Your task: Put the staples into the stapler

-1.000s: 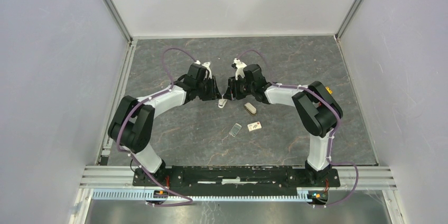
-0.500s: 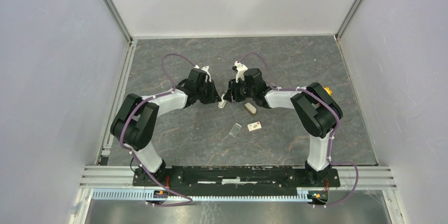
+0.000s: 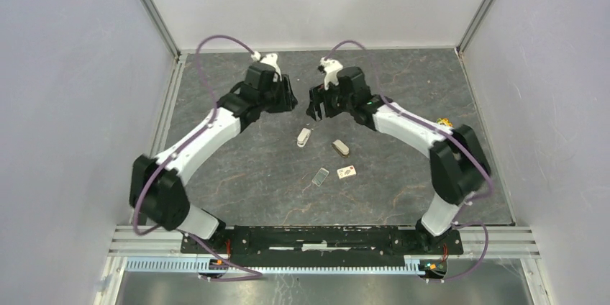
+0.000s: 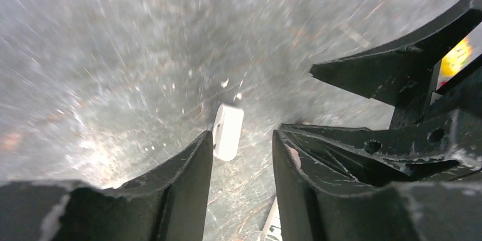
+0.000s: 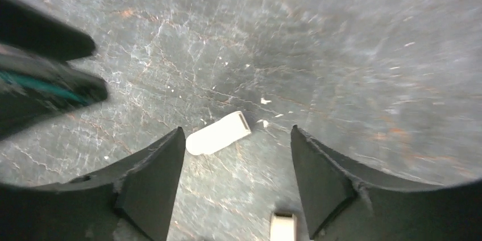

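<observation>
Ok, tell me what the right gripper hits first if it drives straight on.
Likely the stapler, lying on the table in line with the open right gripper; depth is unclear, so it could meet bare table beside it.

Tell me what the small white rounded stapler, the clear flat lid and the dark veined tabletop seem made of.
Small white rounded stapler: probably plastic, smooth matte shell without metallic glint. Clear flat lid: likely transparent plastic; the grey beneath shows through. Dark veined tabletop: stone-look, grey with pale and rusty veins; real stone or laminate, cannot tell.
</observation>
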